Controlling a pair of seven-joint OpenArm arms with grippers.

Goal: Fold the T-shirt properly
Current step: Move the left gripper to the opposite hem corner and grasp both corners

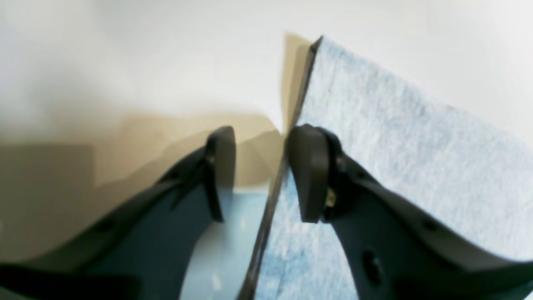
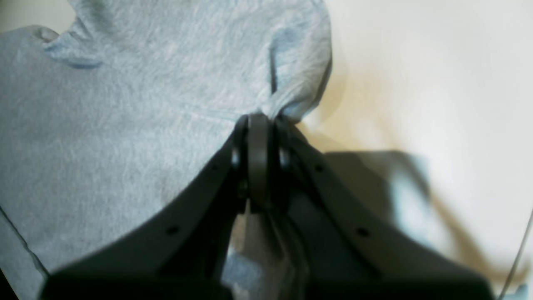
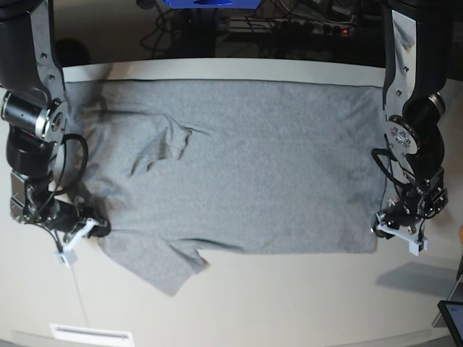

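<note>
The grey T-shirt [image 3: 253, 166] lies spread flat across the table, plain side up, one sleeve pointing toward the front edge. In the base view, my right gripper [image 3: 95, 227] is at the shirt's left end by that sleeve. The right wrist view shows the right gripper [image 2: 260, 121] shut on a pinched bunch of T-shirt [image 2: 125, 125] fabric. My left gripper [image 3: 381, 223] is at the shirt's front right corner. In the left wrist view the left gripper [image 1: 266, 175] is open, with the T-shirt [image 1: 395, 137] edge running between its fingers and one finger over the cloth.
The pale table [image 3: 289, 303] shows bare in front of the shirt. A white label [image 3: 90, 335] sits near the front edge and a dark device [image 3: 452, 318] at the front right corner. Cables and equipment lie behind the table's back edge.
</note>
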